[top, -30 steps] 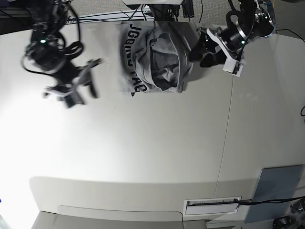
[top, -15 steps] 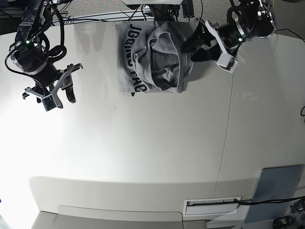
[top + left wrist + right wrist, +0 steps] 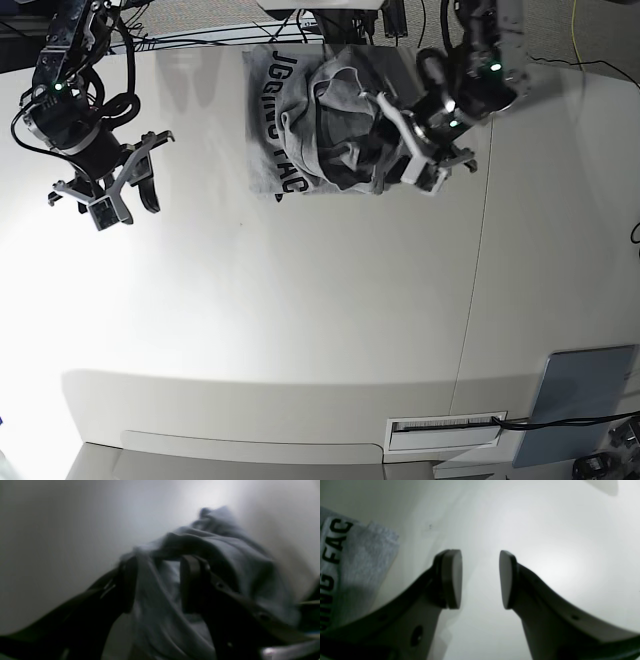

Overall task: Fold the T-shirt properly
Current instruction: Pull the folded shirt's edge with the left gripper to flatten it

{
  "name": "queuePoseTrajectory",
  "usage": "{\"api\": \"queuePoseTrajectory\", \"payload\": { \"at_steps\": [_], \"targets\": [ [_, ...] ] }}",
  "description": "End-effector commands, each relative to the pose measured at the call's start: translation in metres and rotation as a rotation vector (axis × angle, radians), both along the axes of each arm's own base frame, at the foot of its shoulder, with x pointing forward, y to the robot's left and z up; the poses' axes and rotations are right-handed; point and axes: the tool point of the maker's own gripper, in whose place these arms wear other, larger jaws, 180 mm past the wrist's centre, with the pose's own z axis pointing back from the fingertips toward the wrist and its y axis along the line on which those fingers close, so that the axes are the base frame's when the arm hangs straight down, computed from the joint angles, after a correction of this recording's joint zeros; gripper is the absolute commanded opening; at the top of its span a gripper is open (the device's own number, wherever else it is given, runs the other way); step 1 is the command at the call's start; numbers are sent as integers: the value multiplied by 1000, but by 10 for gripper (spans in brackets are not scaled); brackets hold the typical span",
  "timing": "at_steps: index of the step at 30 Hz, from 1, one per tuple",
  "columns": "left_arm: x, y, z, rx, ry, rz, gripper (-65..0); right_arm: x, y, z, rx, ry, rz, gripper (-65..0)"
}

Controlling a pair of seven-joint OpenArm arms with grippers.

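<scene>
The heather-grey T-shirt (image 3: 320,120) lies bunched at the back middle of the table, its black lettering facing up along its left side. My left gripper (image 3: 383,150) is down at the shirt's right edge. In the left wrist view its jaws (image 3: 160,560) stand apart with a raised fold of the T-shirt (image 3: 225,562) running between them. My right gripper (image 3: 150,170) hovers open over bare table well to the left of the shirt. Nothing is between its fingers (image 3: 478,555), and the lettered edge of the T-shirt (image 3: 357,555) shows at the left.
A flat blue-grey panel (image 3: 580,400) lies at the front right corner, beside a white slotted label (image 3: 445,430). Cables (image 3: 200,35) run along the table's back edge. A seam (image 3: 475,280) crosses the white table (image 3: 300,300) on the right.
The left arm has swung down and left from beside the shirt onto its right edge. The right arm pulled back to the left a second ago and has since stayed put.
</scene>
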Motion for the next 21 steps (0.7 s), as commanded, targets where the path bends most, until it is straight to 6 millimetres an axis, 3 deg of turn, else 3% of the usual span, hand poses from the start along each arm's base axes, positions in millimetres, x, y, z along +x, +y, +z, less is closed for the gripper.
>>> {"api": "queuePoseTrajectory", "payload": {
  "at_steps": [1,5,10,12,16,21],
  "targets": [
    [5,-4,10,-9,-41,-4,-364,2,1,9,-2,-36,11,-406],
    [2,-17,2,18,-38,-39,-365,-1,0,6,-7,-23,9,-406],
    [7,-9,-22,57,1,9,-369,-1,0,6,-8,-23,8,-406],
    [15,-1,-22,83,-24,51,-437,-1,0,6,-8,-23,8,-406],
    [38,33,-15,175,-77,190,-642,-1,0,6,-8,-23,8,-406],
    [54,103,-6,298,-120,319,-650,-1,0,6,-8,-22,9,-406]
  ]
}}
